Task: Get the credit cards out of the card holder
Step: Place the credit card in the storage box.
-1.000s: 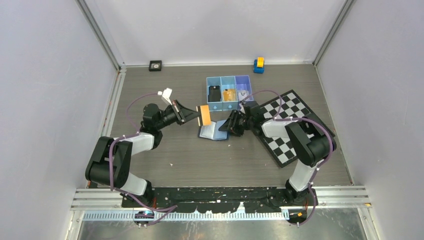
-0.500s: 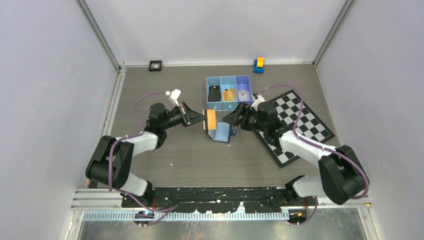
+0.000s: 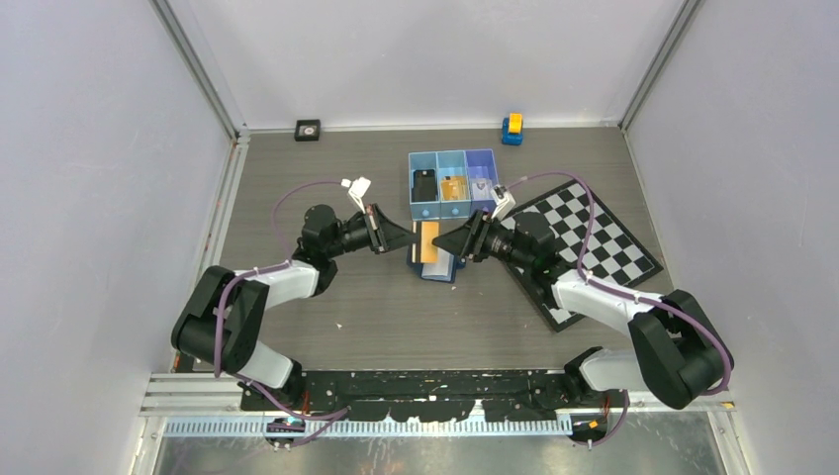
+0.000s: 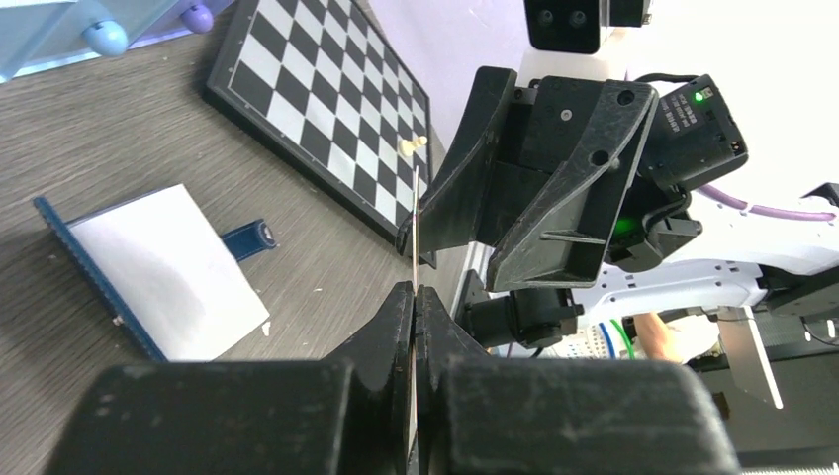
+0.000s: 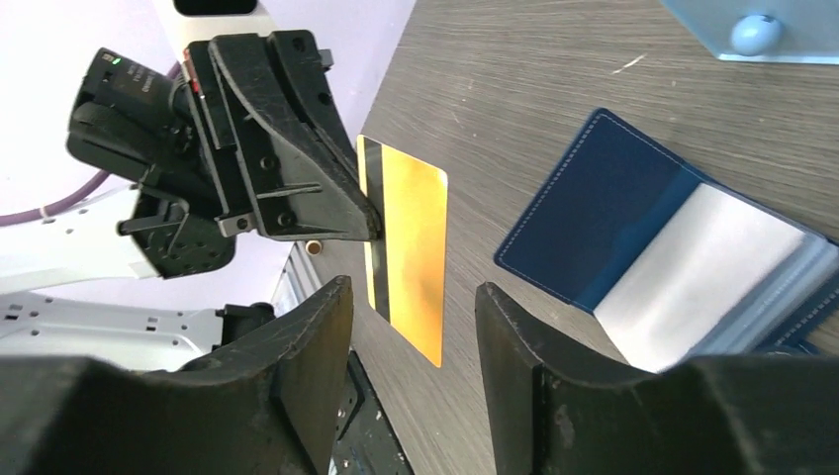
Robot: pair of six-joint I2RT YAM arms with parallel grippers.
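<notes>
credit card [image 3: 427, 242] in left gripper [image 3: 409, 237], above open card holder [image 3: 441, 271]
the left gripper is clamped on one end of the orange-gold card, held on edge in the air. the right gripper [image 3: 445, 242] faces it, jaws apart on both sides of the free end. the card holder lies open on the table [image 3: 376, 312] below.
</notes>
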